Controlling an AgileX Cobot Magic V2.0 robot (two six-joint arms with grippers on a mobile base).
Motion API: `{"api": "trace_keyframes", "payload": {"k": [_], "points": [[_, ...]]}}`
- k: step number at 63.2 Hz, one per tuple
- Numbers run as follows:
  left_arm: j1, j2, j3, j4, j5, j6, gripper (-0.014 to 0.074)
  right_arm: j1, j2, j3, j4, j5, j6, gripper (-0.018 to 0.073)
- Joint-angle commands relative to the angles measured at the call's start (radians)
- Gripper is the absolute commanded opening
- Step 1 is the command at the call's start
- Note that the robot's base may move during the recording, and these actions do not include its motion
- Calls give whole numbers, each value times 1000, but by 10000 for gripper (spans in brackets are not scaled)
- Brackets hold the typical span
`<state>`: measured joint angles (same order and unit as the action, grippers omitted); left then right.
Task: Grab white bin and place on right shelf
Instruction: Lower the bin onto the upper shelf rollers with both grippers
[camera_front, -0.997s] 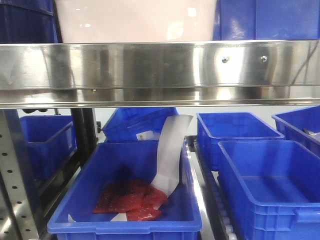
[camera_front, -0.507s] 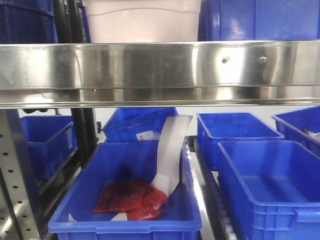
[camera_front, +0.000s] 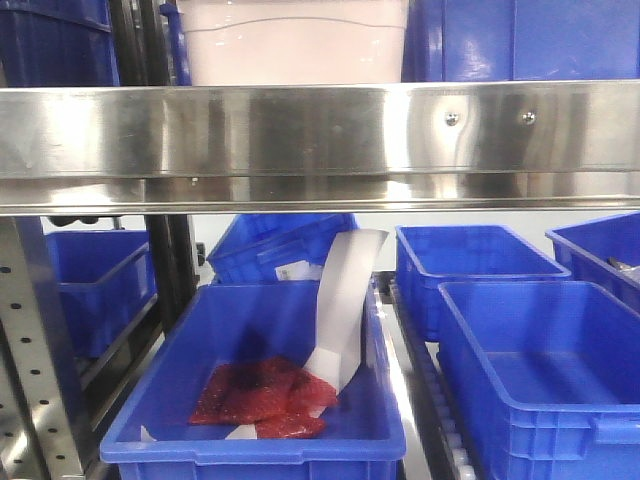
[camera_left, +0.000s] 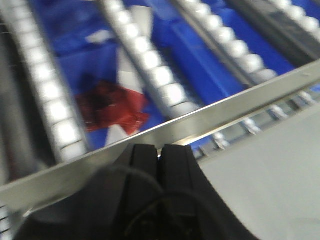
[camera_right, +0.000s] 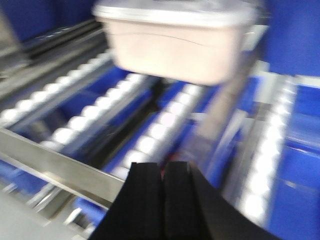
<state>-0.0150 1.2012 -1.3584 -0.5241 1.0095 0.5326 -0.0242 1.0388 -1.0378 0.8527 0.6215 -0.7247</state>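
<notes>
- Bin (camera_front: 295, 45) sits on the shelf (camera_front: 300, 135), behind its rail, between blue crates (camera_front: 520, 40).
- Left gripper (camera_left: 160, 152) and right gripper (camera_right: 162, 172): jaws clenched, empty, clear of the bin.
- Placement looks done; only backing off is left.

Faced the right shelf (camera_front: 320, 130) level and close from in front, peered down over rollers (camera_left: 150, 59) from both wrists, shared the white bin (camera_front: 295, 45) between front and right-wrist views.
</notes>
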Motion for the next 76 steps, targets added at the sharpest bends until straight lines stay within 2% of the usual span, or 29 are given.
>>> {"api": "trace_keyframes", "payload": {"k": [1, 16, 28, 35, 49, 76], "points": [[-6, -110, 93, 3, -171, -27, -118, -7, -110, 97, 30, -180, 0, 68], [-6, -363, 458, 38, -485, -26, -118, -7, -371, 409, 30, -360, -1, 68], [-6, -555, 660, 52, -651, -24, -118, -7, -605, 559, 30, -407, -4, 68], [-6, -654, 730, 52, -685, 3, -118, -7, -714, 606, 30, -409, -23, 68], [-13, -810, 805, 52, -731, 4, -118, -7, -821, 627, 31, -416, -24, 68], [-13, -824, 807, 52, -729, 4, -118, -7, -821, 627, 33, -393, -23, 68]]}}
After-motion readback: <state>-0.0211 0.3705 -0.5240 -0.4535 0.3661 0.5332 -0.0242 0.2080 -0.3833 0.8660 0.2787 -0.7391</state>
